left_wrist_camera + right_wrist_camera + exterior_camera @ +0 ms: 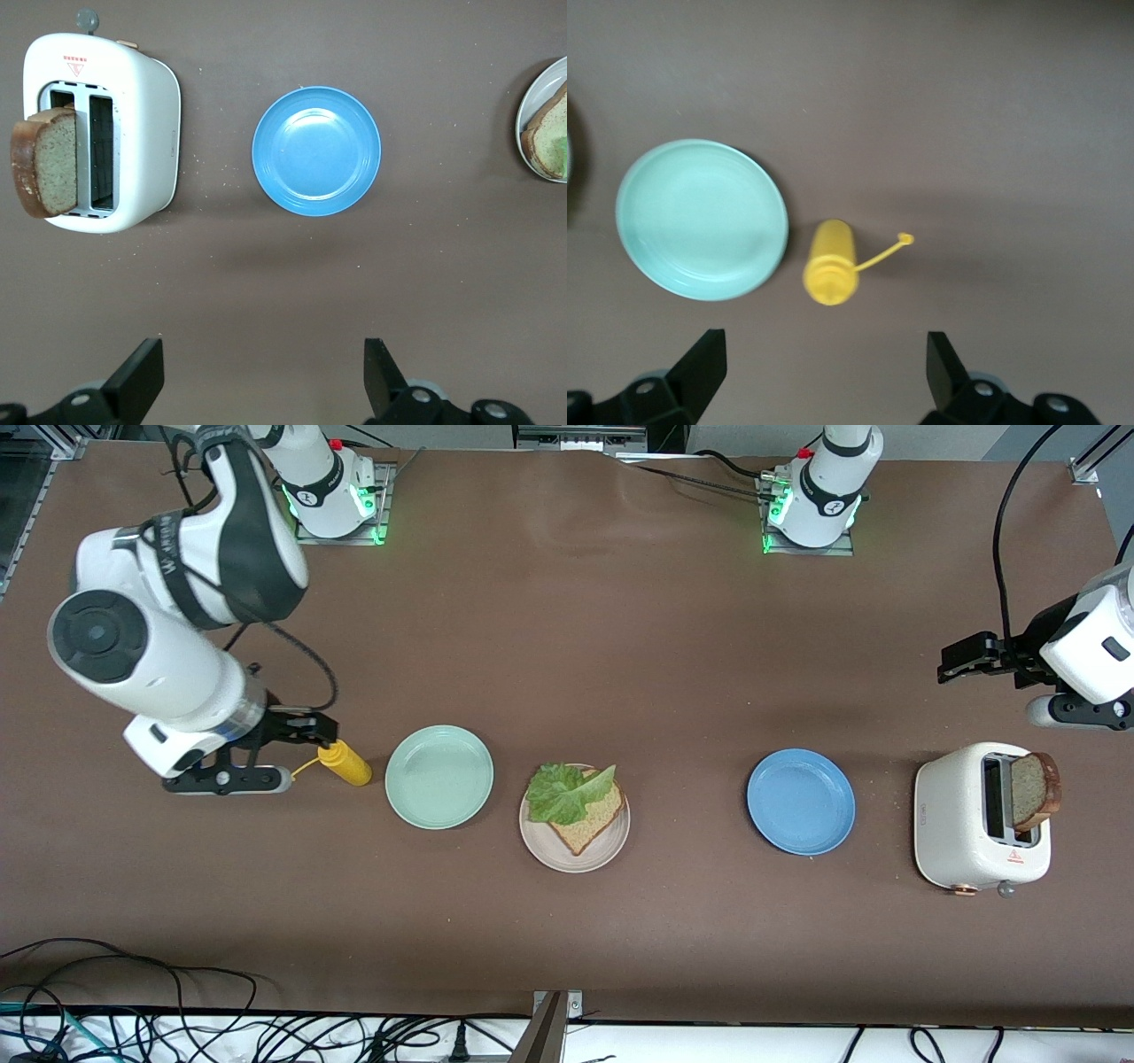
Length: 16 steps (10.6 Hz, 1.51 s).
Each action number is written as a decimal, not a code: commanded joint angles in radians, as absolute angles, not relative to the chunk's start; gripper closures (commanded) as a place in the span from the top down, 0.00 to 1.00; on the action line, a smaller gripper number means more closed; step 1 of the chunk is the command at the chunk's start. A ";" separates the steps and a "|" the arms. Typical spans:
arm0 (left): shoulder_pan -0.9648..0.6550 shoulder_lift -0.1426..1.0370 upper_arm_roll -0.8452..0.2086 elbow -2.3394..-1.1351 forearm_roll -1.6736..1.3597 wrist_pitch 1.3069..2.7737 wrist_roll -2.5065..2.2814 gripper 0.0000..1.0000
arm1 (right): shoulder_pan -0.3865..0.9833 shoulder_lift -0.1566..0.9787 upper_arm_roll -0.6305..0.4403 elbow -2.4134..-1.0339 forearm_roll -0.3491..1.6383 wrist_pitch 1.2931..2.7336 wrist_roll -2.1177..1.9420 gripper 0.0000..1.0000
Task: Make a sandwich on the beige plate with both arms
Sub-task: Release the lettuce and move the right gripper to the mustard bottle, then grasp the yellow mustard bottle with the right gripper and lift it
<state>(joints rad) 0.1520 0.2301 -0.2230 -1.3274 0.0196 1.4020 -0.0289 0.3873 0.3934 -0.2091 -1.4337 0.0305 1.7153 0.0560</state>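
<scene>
The beige plate (554, 856) sits mid-table and holds one bread slice (592, 821) with a lettuce leaf (558, 794) on top. A second bread slice (1035, 788) stands up out of the white toaster (961, 819) at the left arm's end. My left gripper (946, 664) is open and empty over bare table by the toaster. The left wrist view shows my left gripper (264, 381), the toaster (133, 133), its slice (44, 159) and the beige plate's edge (523, 119). My right gripper (306, 726) is open and empty over the table by a yellow bottle.
A mint-green plate (439, 777) lies beside the beige plate toward the right arm's end, with a yellow squeeze bottle (345, 763) lying beside it. Both show in the right wrist view, plate (700, 219) and bottle (831, 263). A blue plate (801, 801) lies between the beige plate and the toaster.
</scene>
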 commanded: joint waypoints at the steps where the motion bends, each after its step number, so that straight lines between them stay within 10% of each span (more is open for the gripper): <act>1: 0.161 0.206 -0.224 -1.353 0.003 1.404 -0.003 0.99 | 0.394 0.341 -0.305 -1.552 0.130 1.732 -0.160 1.00; 7: 0.160 0.206 -0.224 -1.359 0.005 1.404 -0.003 0.99 | 0.394 0.140 -0.472 -1.995 0.256 1.991 -0.677 1.00; 16: 0.158 0.202 -0.224 -1.359 0.009 1.404 -0.003 0.99 | 0.276 0.283 -0.528 -2.082 0.811 1.983 -1.628 1.00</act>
<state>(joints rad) 0.1518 0.2297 -0.2235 -1.3352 0.0196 1.4020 -0.0275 0.2948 0.2393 -0.5285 -2.0767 0.7085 1.9828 -1.4496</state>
